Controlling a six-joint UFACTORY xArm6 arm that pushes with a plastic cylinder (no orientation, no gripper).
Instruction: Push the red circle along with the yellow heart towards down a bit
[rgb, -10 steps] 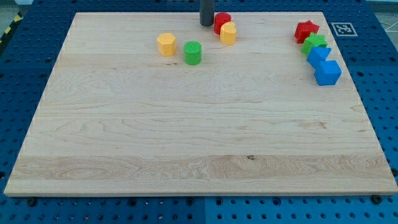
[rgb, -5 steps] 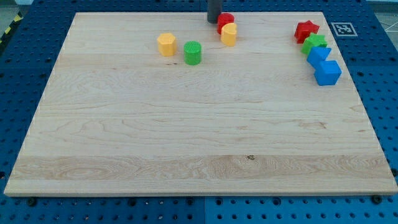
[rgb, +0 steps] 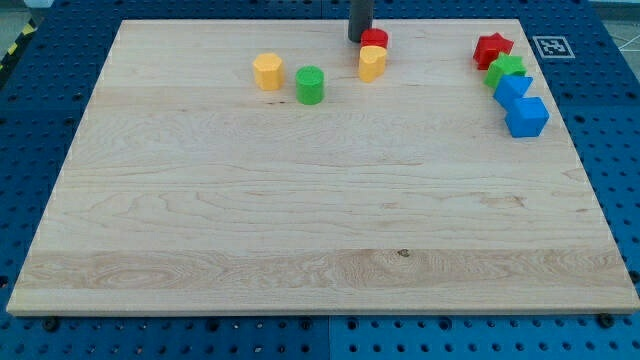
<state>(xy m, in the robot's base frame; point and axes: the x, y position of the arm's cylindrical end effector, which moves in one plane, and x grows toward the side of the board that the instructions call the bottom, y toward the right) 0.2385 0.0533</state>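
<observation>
The red circle (rgb: 375, 39) sits near the board's top edge, a little right of centre. The yellow heart (rgb: 371, 63) touches it just below. My tip (rgb: 359, 37) is at the red circle's upper left side, touching or nearly touching it. The rod rises out of the view's top.
A yellow hexagon-like block (rgb: 267, 71) and a green cylinder (rgb: 310, 85) lie left of the pair. At the right edge, a red star (rgb: 492, 48), a green block (rgb: 507, 69) and two blue blocks (rgb: 512, 89) (rgb: 527, 116) form a chain. The wooden board (rgb: 300, 220) lies on a blue pegboard.
My tip has moved right along the top edge. The red circle and yellow heart have shifted slightly to the right with it. Other blocks have not moved.
</observation>
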